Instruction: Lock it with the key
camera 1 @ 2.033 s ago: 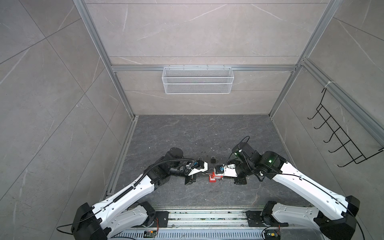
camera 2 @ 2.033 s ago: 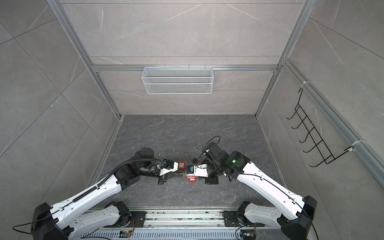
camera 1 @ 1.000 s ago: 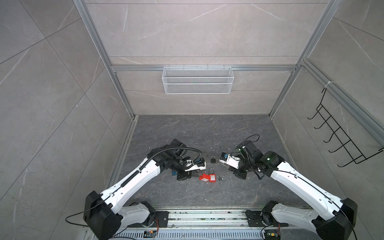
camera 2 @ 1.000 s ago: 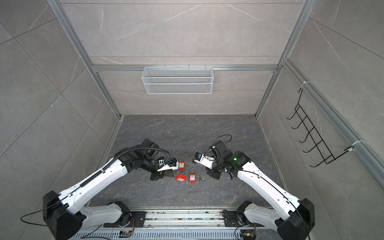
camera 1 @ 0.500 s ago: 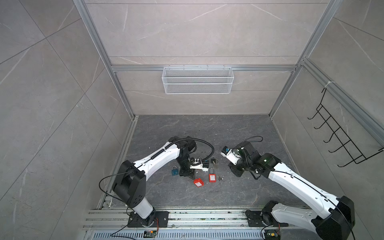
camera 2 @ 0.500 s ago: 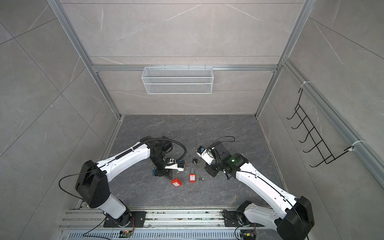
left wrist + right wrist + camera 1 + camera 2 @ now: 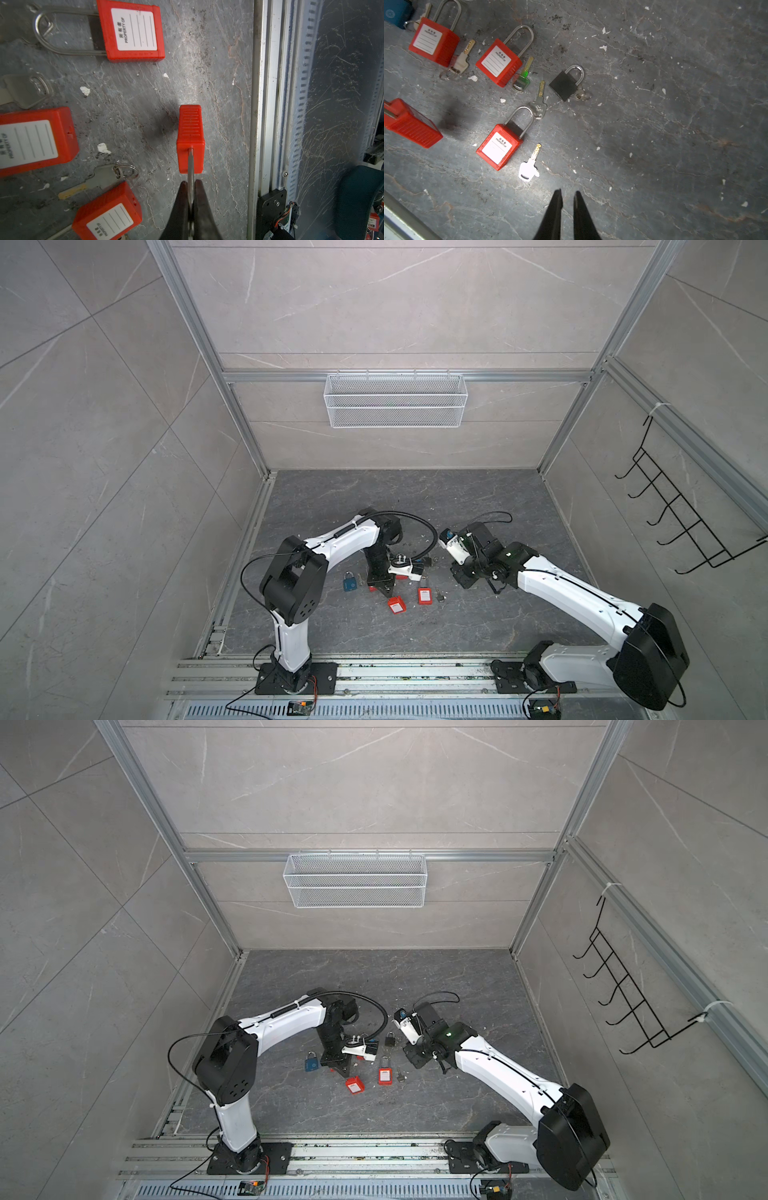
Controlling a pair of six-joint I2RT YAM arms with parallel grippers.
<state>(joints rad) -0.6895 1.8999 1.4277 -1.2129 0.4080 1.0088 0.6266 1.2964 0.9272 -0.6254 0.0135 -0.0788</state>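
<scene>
Over floor [image 7: 218,62] by front rail [image 7: 270,104]: I've got the red padlock [image 7: 190,133] hanging clear of the ground, with its shadow underneath.
left gripper [image 7: 191,184]: clamped tight on the padlock's metal loop. The body dangles free as I set it down. I can't see the keyhole.
right gripper [image 7: 568,195]: tips slightly apart with nothing between them, low over bare floor near the white key [image 7: 527,169].
white key: lies flat, not touched. Likely my next pick, but it's thin and flat, so awkward to pinch.
other red padlocks [image 7: 499,62]: three lie flat.
black padlock [image 7: 565,84], blue padlock [image 7: 350,581]: also lying on the floor.
keys: one beside each lock, so they look paired. I can't tell which fits mine.
step: lock held, hands already met at it and parted, now setting it down.
</scene>
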